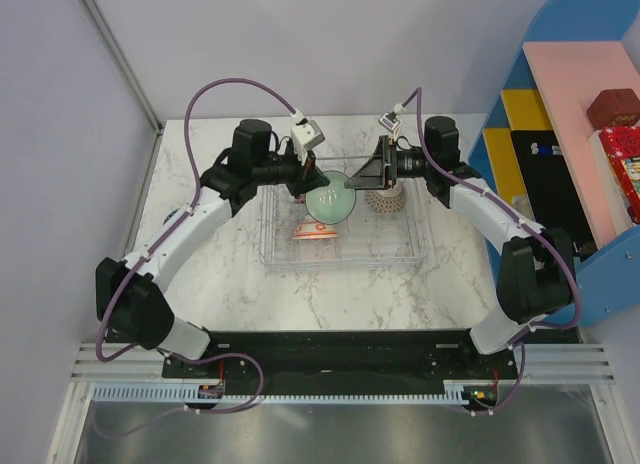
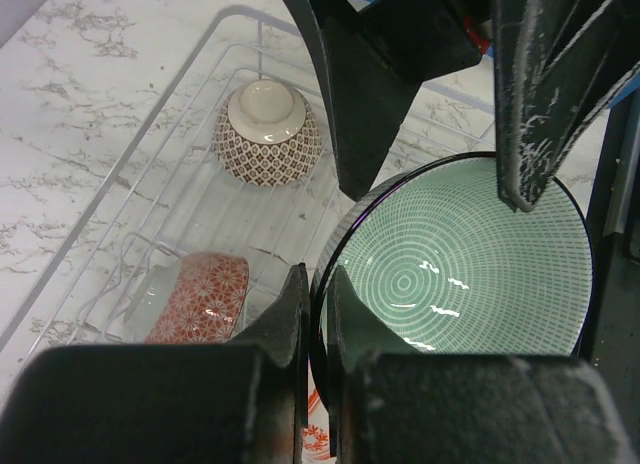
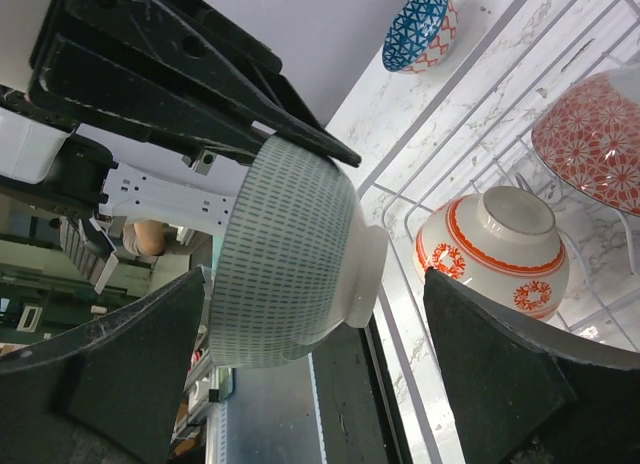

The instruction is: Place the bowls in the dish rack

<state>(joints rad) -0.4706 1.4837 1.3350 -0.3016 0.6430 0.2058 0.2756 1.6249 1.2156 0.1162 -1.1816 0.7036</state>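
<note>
My left gripper is shut on the rim of a pale green bowl and holds it on edge above the clear dish rack. My right gripper is open, with its fingers on either side of that bowl and apart from it. In the rack a beige lattice bowl sits upside down. A red-orange flowered bowl stands on its side. A white bowl with red-orange rings lies upside down beneath the held bowl.
A blue patterned bowl lies on the marble table beyond the rack's rim. A blue and pink shelf unit stands at the table's right edge. A wall panel runs along the left.
</note>
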